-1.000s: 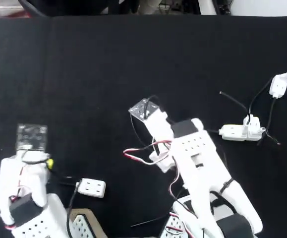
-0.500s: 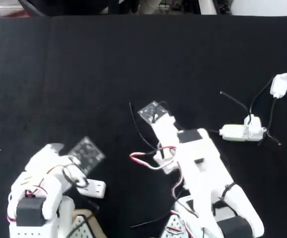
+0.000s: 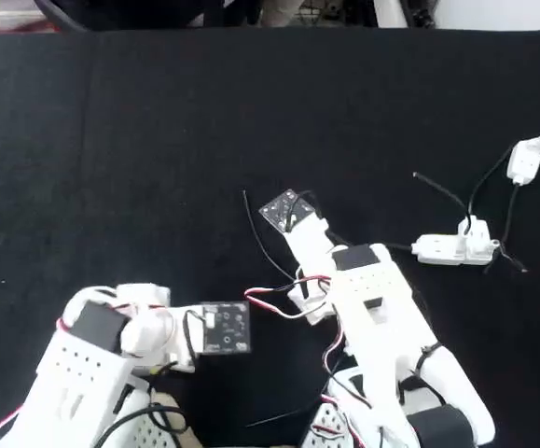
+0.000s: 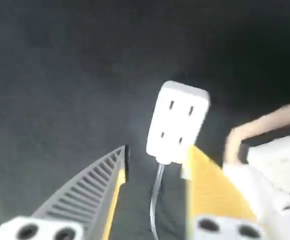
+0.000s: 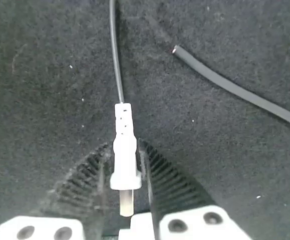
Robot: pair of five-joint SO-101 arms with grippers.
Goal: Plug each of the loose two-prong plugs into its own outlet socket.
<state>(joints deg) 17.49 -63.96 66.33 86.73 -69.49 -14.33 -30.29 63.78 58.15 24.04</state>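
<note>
Right gripper point(image 5: 123, 148) clasping plug point(image 5: 124, 162), cord point(image 5: 115, 60) end outward

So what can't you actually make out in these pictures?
- High view: the left arm covers the small outlet.
- Right wrist view: one prong of the plug is hidden behind the other.
- High view: the far outlet strip is too small to tell which sockets are filled.
- Left wrist view: blur hides whether the left gripper touches that outlet.

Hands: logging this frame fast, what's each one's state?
Left hand: open, white plastic outlet block at its tips.
Right hand: closed on a white plastic plug with black cord.
</note>
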